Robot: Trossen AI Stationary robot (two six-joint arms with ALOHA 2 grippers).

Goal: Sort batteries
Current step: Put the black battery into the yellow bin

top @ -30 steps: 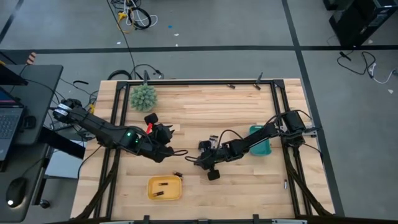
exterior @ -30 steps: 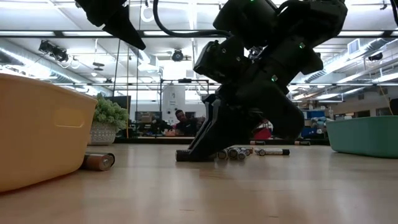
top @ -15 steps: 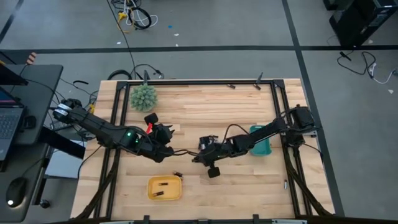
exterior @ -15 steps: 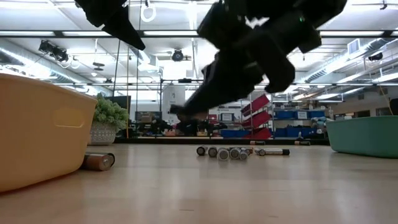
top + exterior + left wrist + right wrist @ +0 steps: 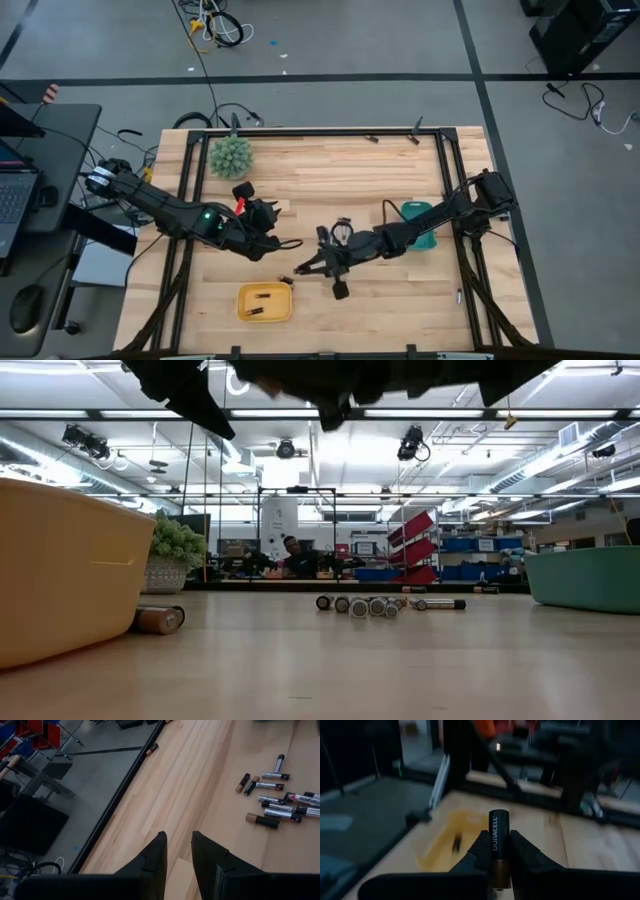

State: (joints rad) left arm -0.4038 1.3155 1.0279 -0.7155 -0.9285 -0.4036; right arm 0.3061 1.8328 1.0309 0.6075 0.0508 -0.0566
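Since the earlier frames the right arm has lifted off the row of cells and swung toward the yellow tray, while the left arm has stayed put.

From above, the right gripper (image 5: 303,271) hangs over the pale wooden slatted table (image 5: 330,160), just beside the shallow yellow plastic tray (image 5: 265,302), which holds two dark cells. One small dark loose battery (image 5: 285,280) lies on the wood between that gripper and the tray. The left gripper (image 5: 287,243) waits near the table's middle, and the teal plastic bin (image 5: 420,226) sits on the right side.

At table height, a row of small cylindrical batteries (image 5: 360,604) lies on the wood with their round ends mostly facing the camera, and a copper-topped cell (image 5: 160,619) lies on its side beside the yellow tray's wall.

The left wrist view shows its two dark fingers (image 5: 152,865) parted with bare wood between them, and a scatter of cells (image 5: 272,807) lying flat, most with long axes roughly parallel.

The right wrist view shows a black and copper Duracell battery (image 5: 498,842) pinched between the fingers, its long axis along them and its black end pointing out past the tips toward the tray.
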